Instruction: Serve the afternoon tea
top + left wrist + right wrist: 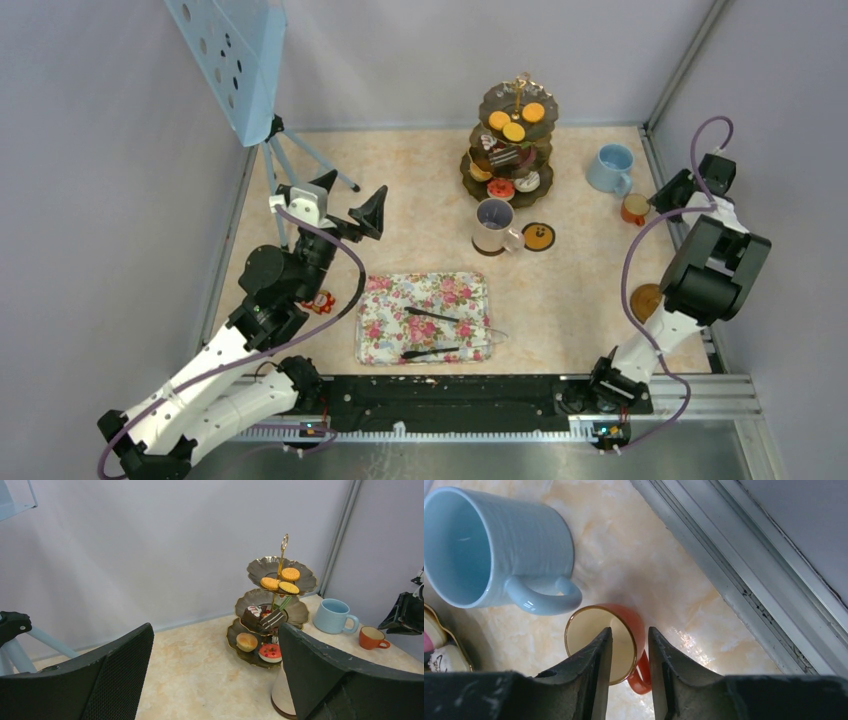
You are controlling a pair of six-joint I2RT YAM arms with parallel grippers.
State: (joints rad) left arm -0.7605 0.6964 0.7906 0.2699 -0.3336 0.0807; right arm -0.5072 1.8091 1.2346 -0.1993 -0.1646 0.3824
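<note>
The dark three-tier stand (pixel 512 140) with gold handle (pixel 284 542) stands at the back centre. It carries orange rounds (pixel 280 582), cake slices (pixel 265 617), a bun (pixel 247 641) and a red donut (pixel 270 651). The pale-grey cup (pixel 493 226) stands in front of it. The light-blue cup (pixel 610 168) and the small orange cup (pixel 634 208) stand to its right. My right gripper (pixel 630 630) is closing just above the orange cup (pixel 586 632), with one finger over its mouth and the other outside by the handle. My left gripper (pixel 350 200) is open and empty, left of the stand.
The floral tray (pixel 385 335) with black tongs (pixel 440 335) lies at the front centre. A dark saucer (pixel 539 237) sits by the grey cup, and another saucer (pixel 646 300) by the right arm. A small red toy (pixel 320 302) lies beside the left arm. A blue perforated board (pixel 235 60) on a tripod stands back left.
</note>
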